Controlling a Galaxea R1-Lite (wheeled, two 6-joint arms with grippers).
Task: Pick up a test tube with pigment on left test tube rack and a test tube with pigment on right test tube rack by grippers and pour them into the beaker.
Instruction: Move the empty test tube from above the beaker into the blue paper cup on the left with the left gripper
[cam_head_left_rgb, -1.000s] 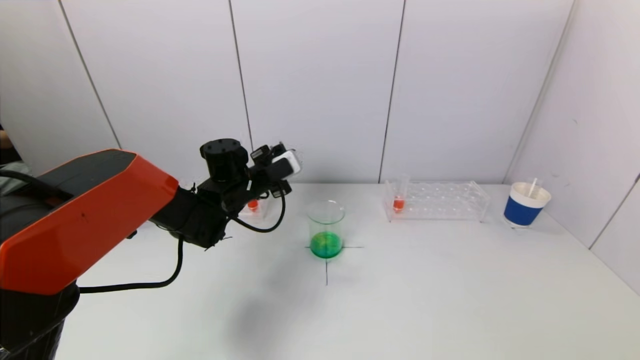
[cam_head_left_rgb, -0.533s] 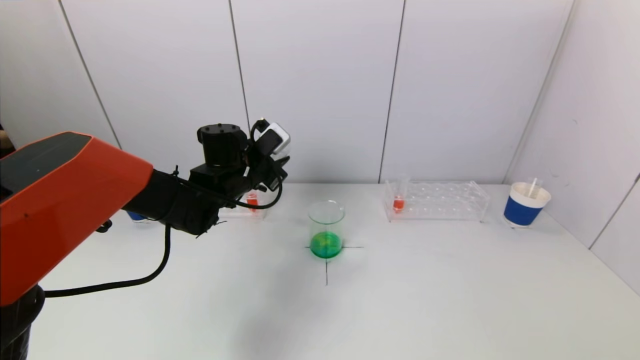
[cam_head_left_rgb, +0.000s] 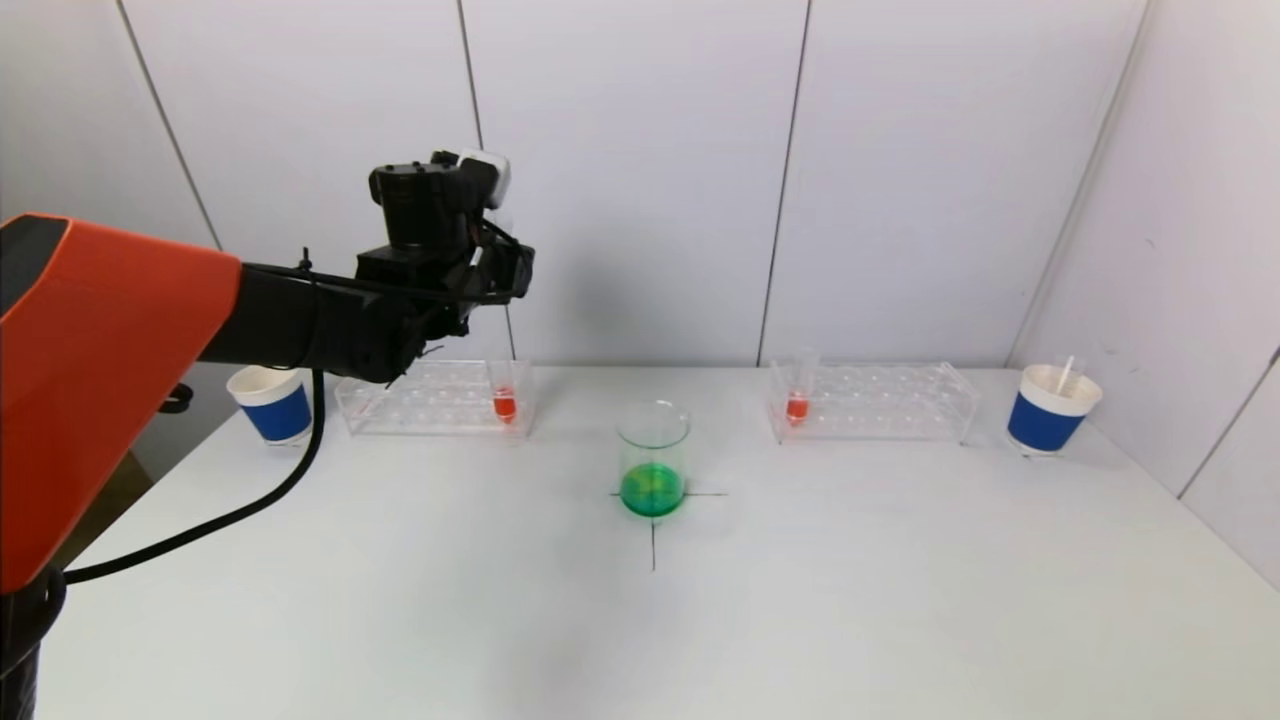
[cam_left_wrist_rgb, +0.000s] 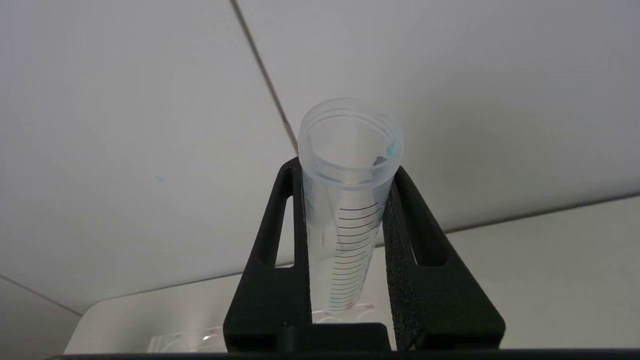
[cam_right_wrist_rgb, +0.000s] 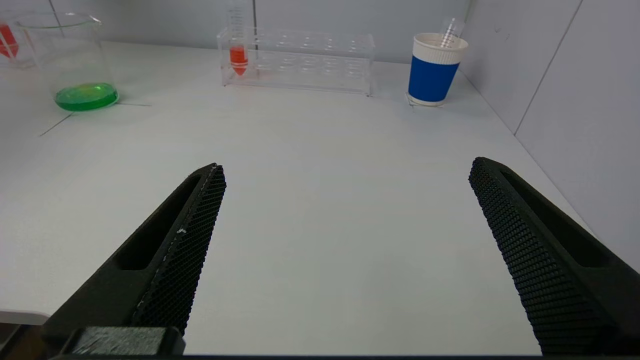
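Note:
My left gripper (cam_head_left_rgb: 508, 272) is raised above the right end of the left clear rack (cam_head_left_rgb: 420, 400). In the left wrist view it (cam_left_wrist_rgb: 345, 172) is shut on an empty graduated test tube (cam_left_wrist_rgb: 345, 210), held upright, with blue drops at its rim. A tube with red pigment (cam_head_left_rgb: 504, 398) stands in the left rack. Another red tube (cam_head_left_rgb: 797, 398) stands at the left end of the right rack (cam_head_left_rgb: 890, 400). The beaker (cam_head_left_rgb: 652, 458) holds green liquid at the table's middle. My right gripper (cam_right_wrist_rgb: 347, 172) is open and empty, well above the table's front right, out of the head view.
A blue paper cup (cam_head_left_rgb: 270, 405) stands left of the left rack. Another blue cup (cam_head_left_rgb: 1055, 410) with an empty tube in it stands right of the right rack. Walls close off the back and the right side. A black cross marks the beaker's spot.
My left arm has lifted and swung back left, from beside the beaker to above the left rack. Its wrist has turned upright. The left rack and cup have come into view.

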